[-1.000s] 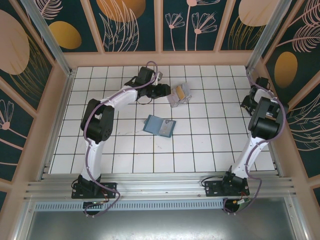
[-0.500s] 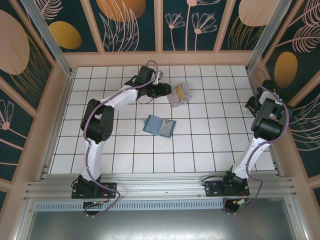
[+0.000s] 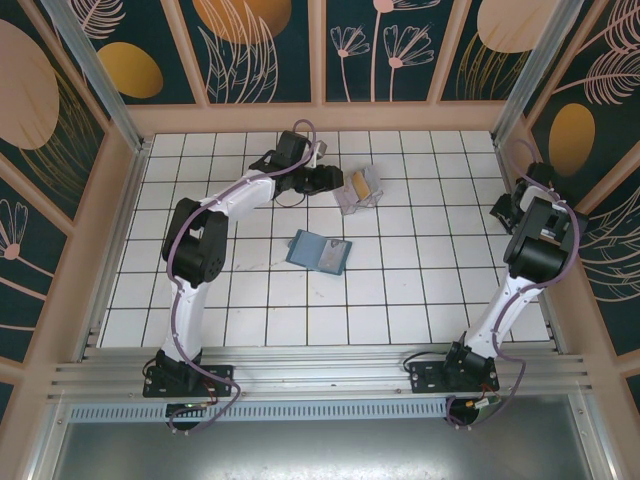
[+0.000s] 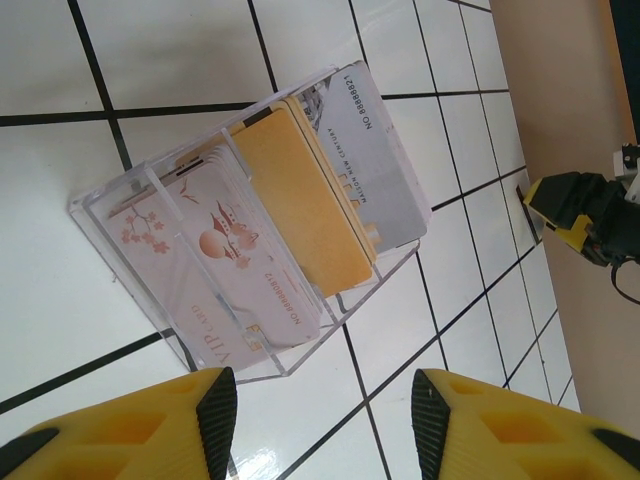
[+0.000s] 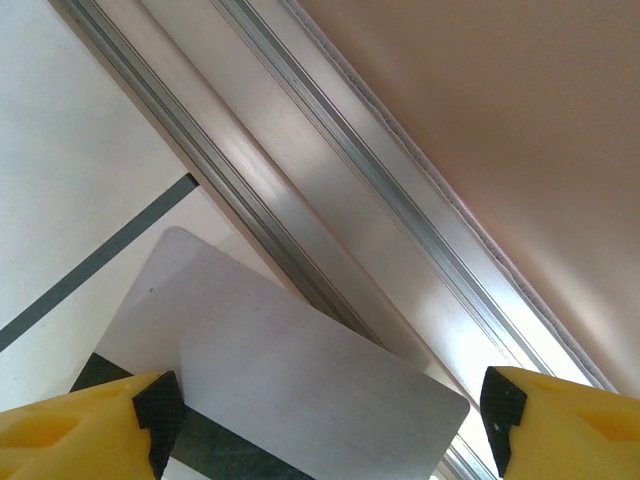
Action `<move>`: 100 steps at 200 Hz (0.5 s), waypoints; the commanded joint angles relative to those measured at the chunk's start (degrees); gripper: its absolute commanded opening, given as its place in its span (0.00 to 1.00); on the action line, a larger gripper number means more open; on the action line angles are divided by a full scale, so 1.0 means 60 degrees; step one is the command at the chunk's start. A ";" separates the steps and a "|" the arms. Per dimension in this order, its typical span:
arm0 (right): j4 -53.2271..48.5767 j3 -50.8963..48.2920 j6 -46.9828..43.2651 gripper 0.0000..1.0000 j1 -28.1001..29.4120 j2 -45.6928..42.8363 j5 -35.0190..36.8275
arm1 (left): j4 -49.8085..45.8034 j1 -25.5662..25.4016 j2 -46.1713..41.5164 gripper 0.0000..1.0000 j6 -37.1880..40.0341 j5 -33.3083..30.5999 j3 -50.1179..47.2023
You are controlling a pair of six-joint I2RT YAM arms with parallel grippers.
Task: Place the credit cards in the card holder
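The credit cards stand in a clear plastic stand: a pink one, a gold one and a grey one. In the top view they are at the far middle of the table. My left gripper is open just short of the stand, with nothing between its fingers. The teal card holder lies open at the table's centre. My right gripper is open at the far right edge. A silvery card with a dark stripe lies askew between its fingers, against the left pad and just off the right one.
An aluminium rail and the wooden side wall run right behind the right gripper. The left arm reaches across the far left tiles. Wooden walls close in the white tiled table.
The right arm has swung a little further toward the right wall, and its jaws have spread slightly. The left arm, the cards in the stand and the card holder have not moved.
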 commanded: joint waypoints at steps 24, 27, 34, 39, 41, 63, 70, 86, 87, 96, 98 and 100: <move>-0.0379 -0.0791 0.0456 0.82 -0.0105 0.0491 0.0506 | -0.0001 0.0080 -0.0249 0.52 0.0106 0.0141 0.0173; -0.0351 -0.0818 0.0485 0.82 -0.0119 0.0484 0.0437 | 0.0002 0.0084 -0.0250 0.52 0.0106 0.0139 0.0172; -0.0269 -0.0869 0.0520 0.82 -0.0162 0.0450 0.0191 | 0.0015 0.0080 -0.0276 0.52 0.0103 0.0148 0.0148; -0.0199 -0.0905 0.0550 0.81 -0.0191 0.0443 0.0086 | 0.0015 0.0089 -0.0279 0.52 0.0107 0.0136 0.0129; -0.0178 -0.0920 0.0564 0.81 -0.0203 0.0430 0.0063 | 0.0017 0.0082 -0.0290 0.52 0.0110 0.0138 0.0128; 0.0394 -0.1382 0.0713 0.80 -0.0226 0.0080 -0.0121 | 0.0061 0.0080 -0.0294 0.52 0.0096 0.0170 0.0095; 0.0552 -0.1534 0.0737 0.80 -0.0247 0.0014 -0.0120 | 0.0075 0.0080 -0.0294 0.52 0.0096 0.0176 0.0059; 0.0611 -0.1597 0.0770 0.80 -0.0352 -0.0016 -0.0269 | 0.0116 0.0080 -0.0336 0.52 0.0076 0.0170 0.0000; 0.0615 -0.1605 0.0772 0.80 -0.0355 -0.0020 -0.0283 | 0.0118 0.0080 -0.0337 0.52 0.0078 0.0177 -0.0002; 0.0595 -0.1626 0.0746 0.80 -0.0386 -0.0039 -0.0327 | 0.0138 0.0081 -0.0367 0.52 0.0067 0.0179 -0.0028; 0.0581 -0.1620 0.0745 0.80 -0.0398 -0.0038 -0.0326 | 0.0128 0.0080 -0.0359 0.52 0.0067 0.0171 -0.0032; 0.0548 -0.1622 0.0734 0.80 -0.0401 -0.0046 -0.0311 | 0.0133 0.0080 -0.0372 0.52 0.0067 0.0169 -0.0033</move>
